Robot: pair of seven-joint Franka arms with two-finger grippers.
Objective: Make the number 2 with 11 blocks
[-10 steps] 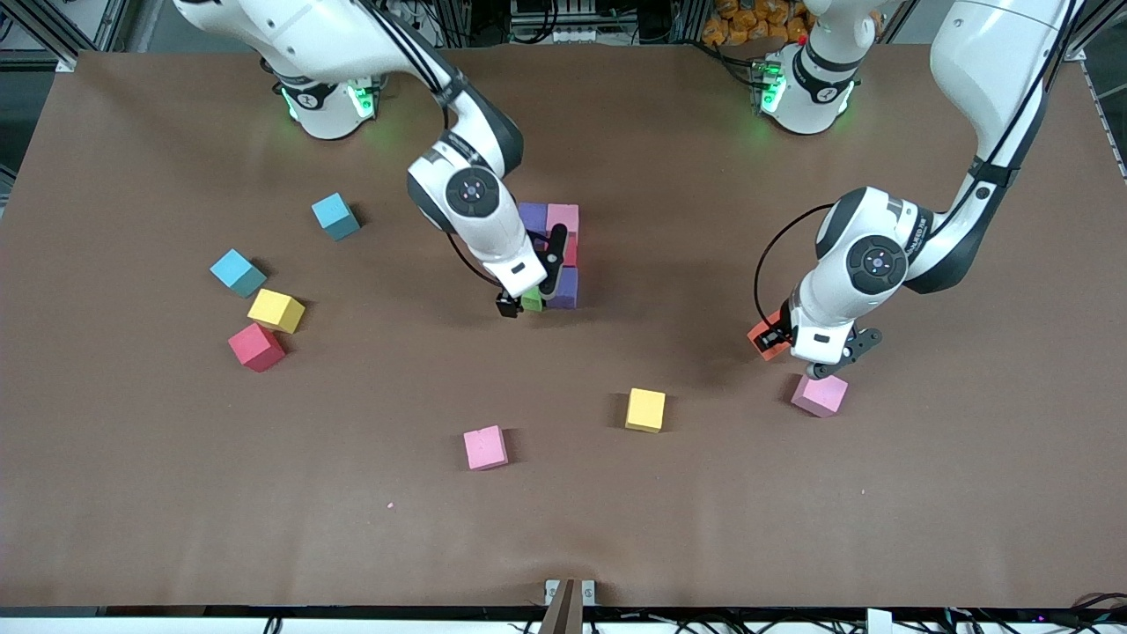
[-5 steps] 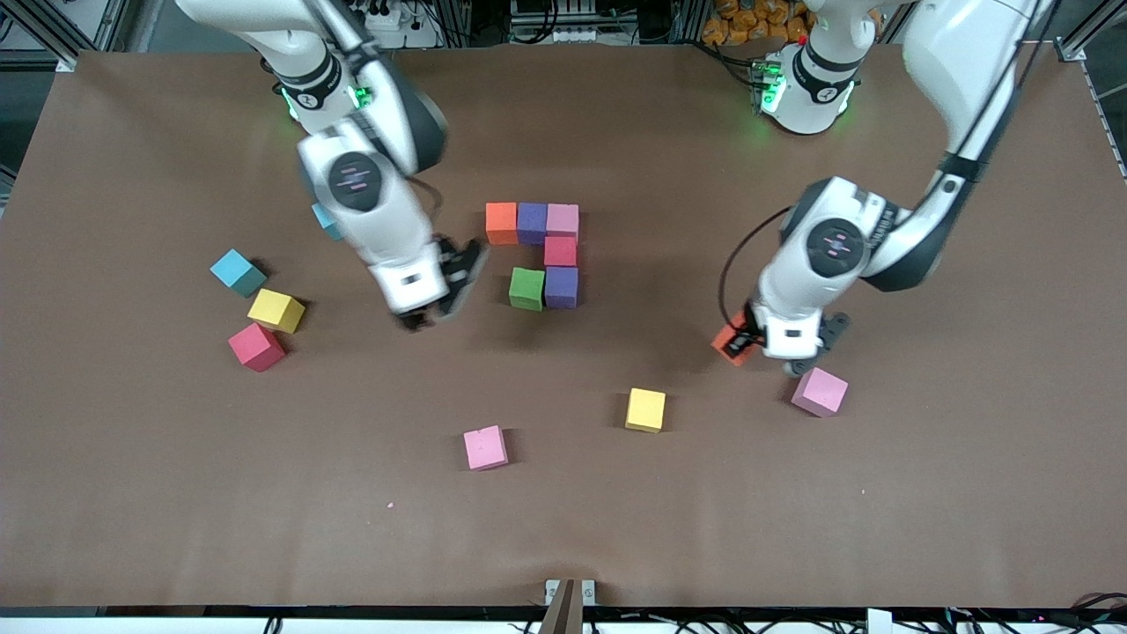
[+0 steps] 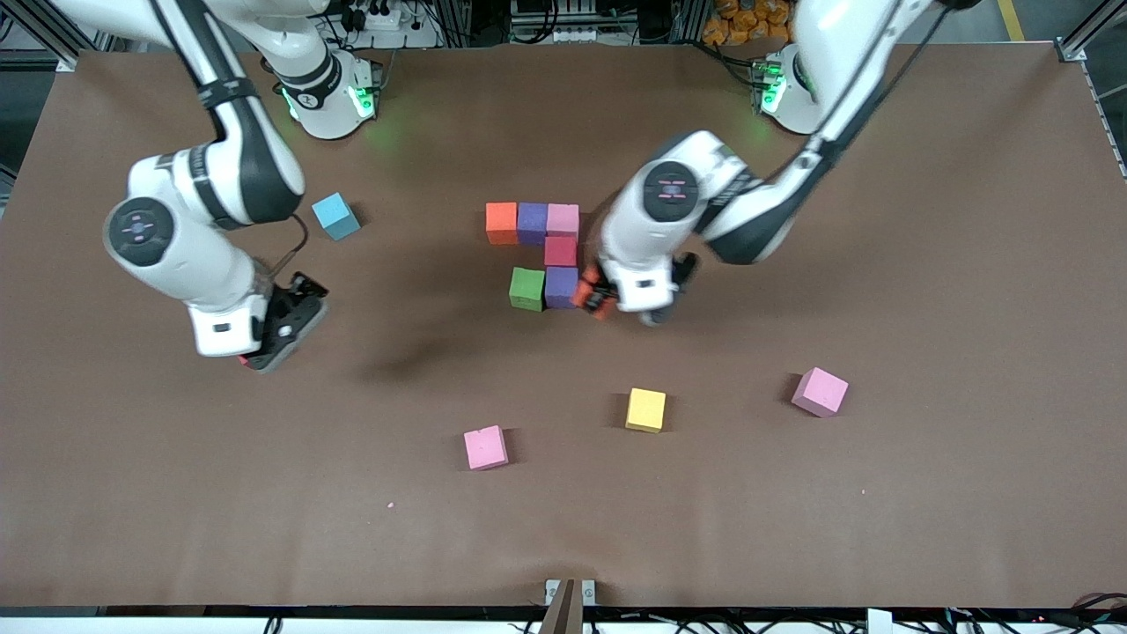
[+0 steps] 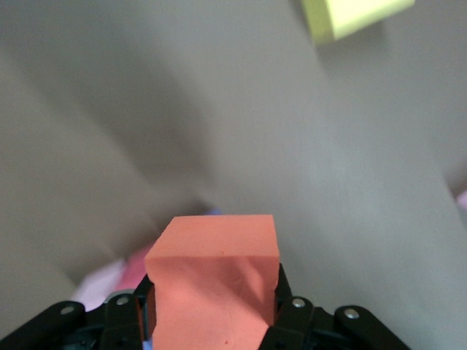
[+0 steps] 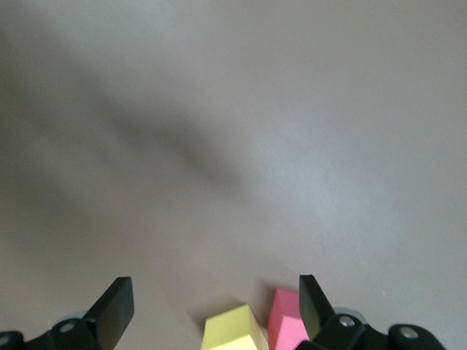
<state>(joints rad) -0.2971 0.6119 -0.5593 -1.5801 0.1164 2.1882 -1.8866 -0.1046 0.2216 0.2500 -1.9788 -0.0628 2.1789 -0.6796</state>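
- loose blocks: pink block (image 3: 485, 446), yellow block (image 3: 645, 409), 2nd pink block (image 3: 819, 392);
- right gripper (image 3: 268, 339), released, has swung off to its own end;
- left gripper (image 3: 616, 304), grasping an orange block (image 4: 215, 281), has arrived beside the number 2 (image 3: 539, 253); 6 placed, 7th imminent.

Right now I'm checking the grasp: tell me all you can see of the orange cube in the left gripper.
The orange cube is matte foam with a flat top and sharp edges. It sits upright, pinched on two sides by the left gripper. It is carried just beside the purple cube of the partly built digit; whether they touch cannot be told.
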